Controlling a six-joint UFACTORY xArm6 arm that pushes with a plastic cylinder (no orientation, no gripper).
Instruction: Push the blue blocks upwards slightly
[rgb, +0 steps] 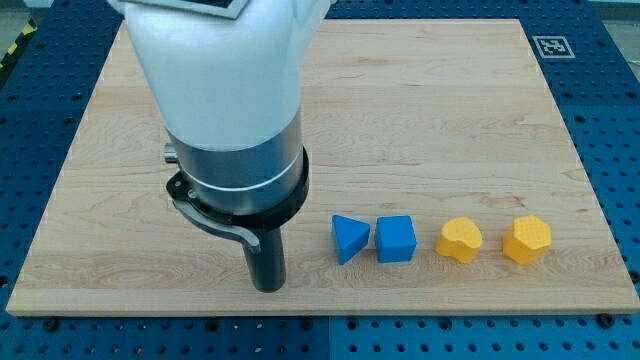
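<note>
We count four blocks in one row near the board's (420, 110) bottom edge: two blue, two yellow; from the view's left, blue triangle (349, 238), blue cube (396, 239), yellow heart-like block (460, 240), yellow hexagon (527, 239); the two blues sit just beside each other, touching or nearly so; my tip (268, 287) rests on the board to the left of the triangle, slightly lower, apart from it; no fingers on this rod, so nothing grasped.

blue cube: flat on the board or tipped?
Flat. The blue cube rests on the wooden board, top face level, just right of the blue triangle. My tip is left of both.
</note>
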